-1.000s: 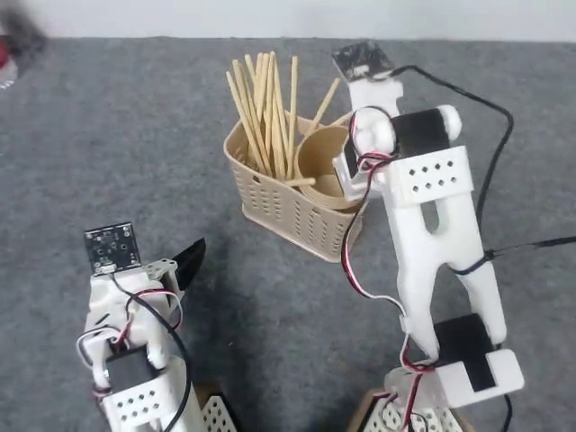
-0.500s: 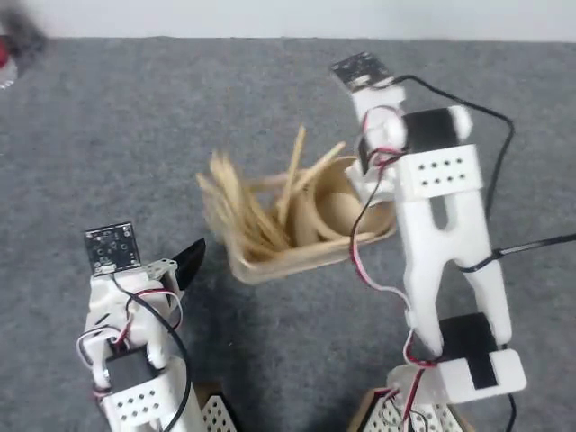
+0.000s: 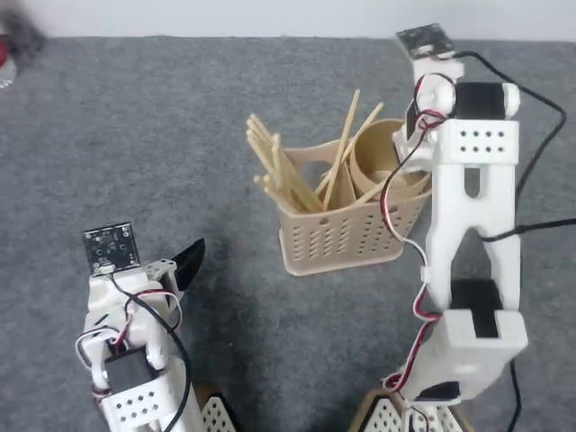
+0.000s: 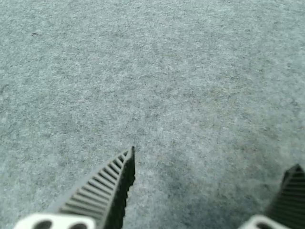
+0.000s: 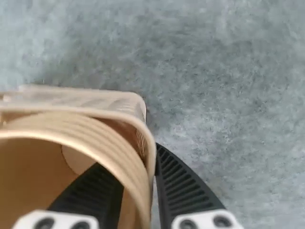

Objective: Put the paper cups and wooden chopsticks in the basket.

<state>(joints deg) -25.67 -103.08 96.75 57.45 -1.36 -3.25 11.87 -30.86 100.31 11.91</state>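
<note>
Our right pincer (image 5: 133, 162) squeezes the paper cups (image 5: 95, 138) inside the basket (image 5: 95, 98); our left pincer (image 4: 213, 160) sits open beside the basket.

The left arm (image 3: 144, 396) and right arm (image 3: 450, 234) are white plastic with perforated brackets and black servo blocks (image 3: 477, 97). Red, white and black wires (image 3: 419, 270) loop along them; a black cable (image 3: 558, 112) trails the right. Each wrist bears a dark circuit board (image 3: 112, 247). The left claw (image 4: 213, 160) and right claw (image 5: 127, 156) have black ribbed fingers (image 4: 109, 186).
</note>
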